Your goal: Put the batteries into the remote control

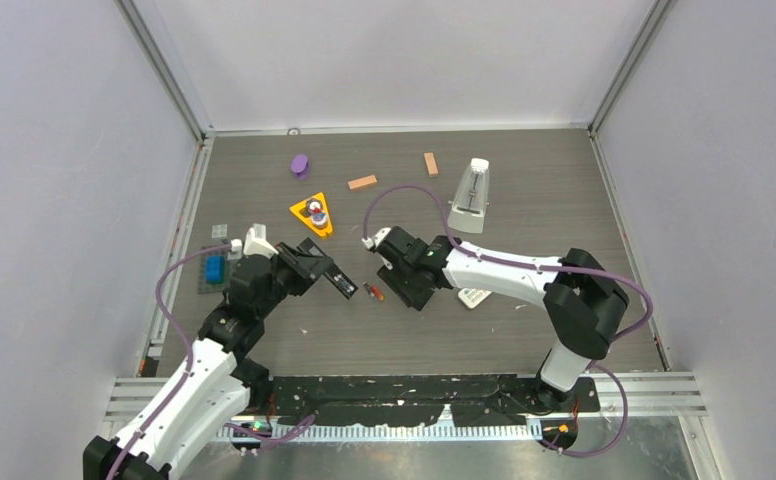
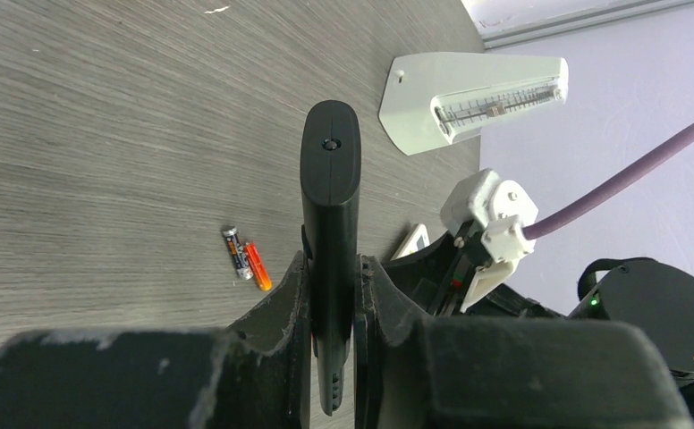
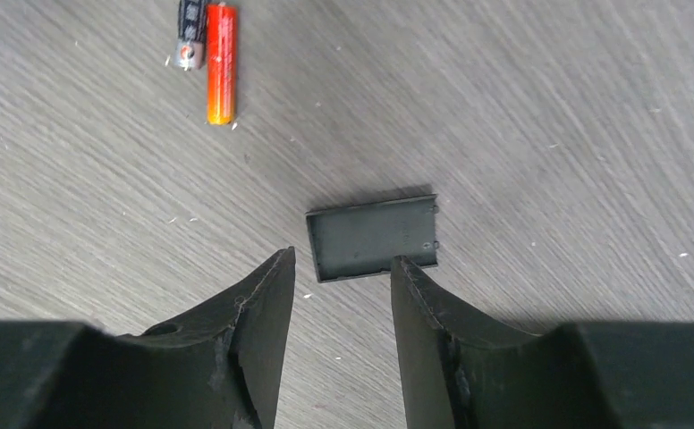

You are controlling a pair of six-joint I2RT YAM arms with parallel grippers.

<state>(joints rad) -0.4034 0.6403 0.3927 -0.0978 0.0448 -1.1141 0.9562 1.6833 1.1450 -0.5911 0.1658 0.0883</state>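
My left gripper [image 2: 333, 268] is shut on a black remote control [image 2: 330, 206], holding it edge-on above the table; the top view shows the same remote [image 1: 330, 272] sticking out to the right of the fingers. Two batteries lie side by side on the table, one dark [image 2: 235, 252] and one red-orange [image 2: 257, 266], just right of the remote [image 1: 372, 291]. My right gripper [image 3: 343, 259] stands open, low over a small flat black cover [image 3: 373, 237] on the table, with nothing between its fingers. The red-orange battery [image 3: 220, 63] and the dark battery [image 3: 188, 34] lie beyond it to the upper left.
A white metronome [image 1: 471, 195] stands behind the right arm. A yellow triangle [image 1: 313, 213], a purple piece [image 1: 299, 164] and two orange-brown blocks [image 1: 362, 182] [image 1: 430, 163] lie further back. A blue item [image 1: 214, 267] sits at the left edge. A white device [image 1: 474, 297] shows under the right arm.
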